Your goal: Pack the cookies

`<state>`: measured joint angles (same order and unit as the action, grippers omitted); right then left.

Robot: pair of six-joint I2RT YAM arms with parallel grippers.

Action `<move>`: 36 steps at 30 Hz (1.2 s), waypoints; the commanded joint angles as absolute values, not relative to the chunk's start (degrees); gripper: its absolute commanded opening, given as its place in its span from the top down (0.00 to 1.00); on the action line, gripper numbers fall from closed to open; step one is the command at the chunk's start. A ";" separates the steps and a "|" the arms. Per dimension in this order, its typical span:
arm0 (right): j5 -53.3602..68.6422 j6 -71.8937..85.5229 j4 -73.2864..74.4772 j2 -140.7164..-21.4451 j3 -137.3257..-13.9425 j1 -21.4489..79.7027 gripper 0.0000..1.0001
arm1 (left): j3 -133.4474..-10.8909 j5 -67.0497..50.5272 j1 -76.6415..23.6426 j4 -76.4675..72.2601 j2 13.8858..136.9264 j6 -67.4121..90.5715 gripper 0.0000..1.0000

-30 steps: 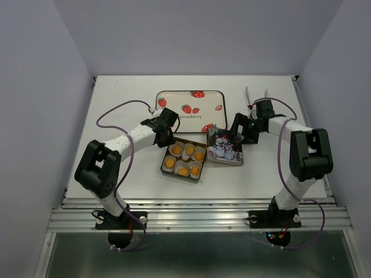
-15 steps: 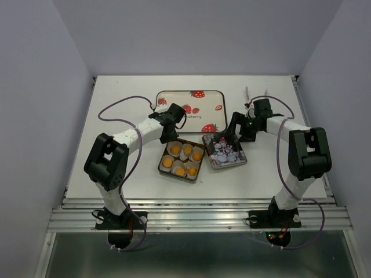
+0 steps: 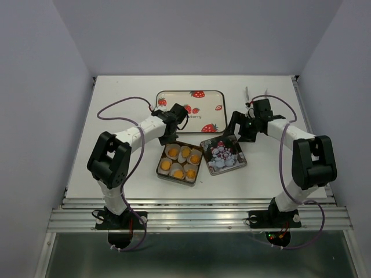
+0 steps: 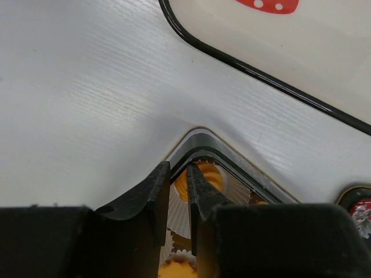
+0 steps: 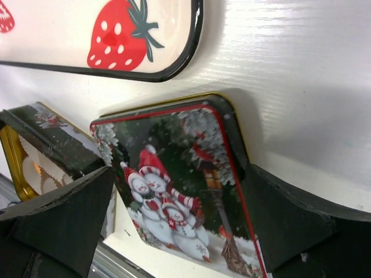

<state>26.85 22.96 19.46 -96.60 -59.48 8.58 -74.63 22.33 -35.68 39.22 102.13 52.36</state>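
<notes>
Find the cookies [image 3: 178,171] at frame centre in the top view: all six lying flat, faces up, in white paper cups [image 4: 235,190] inside the open tin [image 4: 202,139], two rows of three. Roundish, so pointing nowhere themselves. Read the block's long axis as running left to right, dipping toward the lower right.

Note the left gripper [image 4: 177,169] pinched nearly shut at the tin's upper-left corner, apparently nipping its wall, with a cookie just beside the inner finger. Note the right gripper [image 5: 179,174] spread to full width, straddling the snowman lid [image 3: 223,154] lying flat just right of the tin; clamping nothing, as far as can be judged.

Probably time for lidding. Brace the tin with the left pinch without nudging that corner cookie. Turn the lid, skewed against the tin, to match the tin's long edges, then lower it level, avoiding the paper cup rims.
</notes>
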 commanded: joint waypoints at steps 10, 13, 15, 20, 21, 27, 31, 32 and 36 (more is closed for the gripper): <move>17.86 28.20 25.49 -89.91 -58.54 9.32 0.00 | -78.31 26.72 -36.12 49.31 102.22 59.50 0.74; 14.77 29.97 25.75 -89.56 -56.26 9.32 0.00 | -78.31 27.07 -36.12 49.48 102.04 59.50 0.74; 14.76 30.15 25.84 -90.00 -55.46 9.32 0.00 | -78.57 27.16 -36.21 49.83 102.22 59.50 0.74; 15.12 28.92 25.40 -92.46 -53.44 9.32 0.00 | -78.84 27.42 -36.12 50.63 102.57 59.59 0.74; 15.47 28.66 25.23 -92.90 -53.35 9.32 0.00 | -78.84 27.42 -36.12 50.54 102.48 59.68 0.74; 32.85 26.63 22.33 -93.26 -55.19 9.32 0.01 | -79.36 27.25 -36.21 50.89 103.18 60.12 0.74; 42.86 29.52 20.22 -91.58 -56.33 9.32 0.04 | -80.77 27.33 -36.47 51.50 104.59 60.03 0.74; 43.76 31.53 19.95 -91.15 -57.29 9.32 0.05 | -80.95 27.51 -36.56 51.85 104.94 60.12 0.74; 46.66 37.85 15.22 -89.21 -57.83 9.32 0.06 | -80.60 27.68 -36.74 52.12 104.68 60.21 0.74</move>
<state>35.77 30.26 22.85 -93.10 -54.46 8.54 -78.61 28.49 -35.86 51.72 104.88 58.65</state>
